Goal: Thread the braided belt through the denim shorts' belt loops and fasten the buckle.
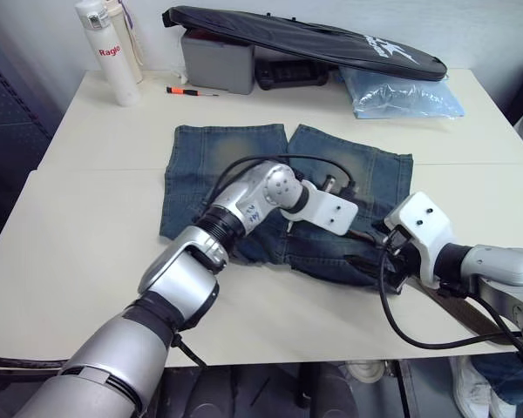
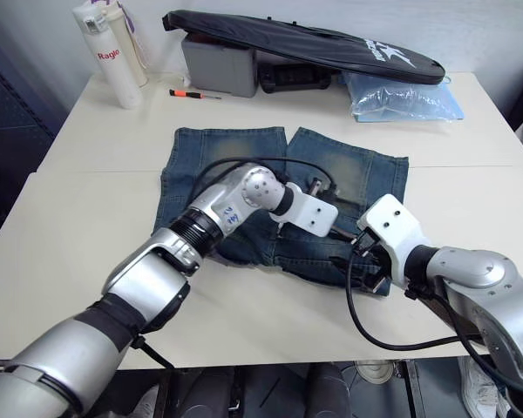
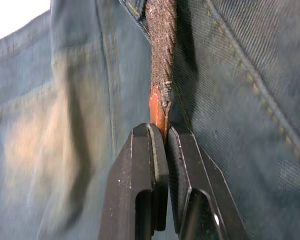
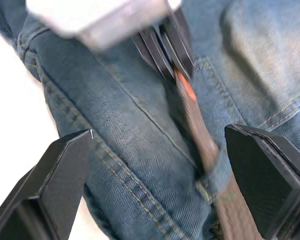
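The denim shorts point(image 1: 227, 157) lie flat on the white table point(image 1: 78, 252), waistband toward me. My left gripper point(image 3: 164, 132) is shut on the orange-brown tip of the braided belt point(image 3: 162, 45), over the shorts near the waistband. In the right wrist view the belt point(image 4: 200, 135) passes under one of the belt loops point(image 4: 213, 173). My right gripper point(image 4: 157, 131) is open, its fingers on either side of the belt and that loop. The brown strap point(image 1: 471, 318) trails off the table's front right edge. The buckle is out of view.
Along the back of the table stand a white bottle point(image 1: 109, 52), a grey box point(image 1: 218, 61), a long black bag point(image 1: 305, 39) and a pale blue plastic bag point(image 1: 401, 94). An orange and black screwdriver point(image 1: 192, 91) lies behind the shorts.
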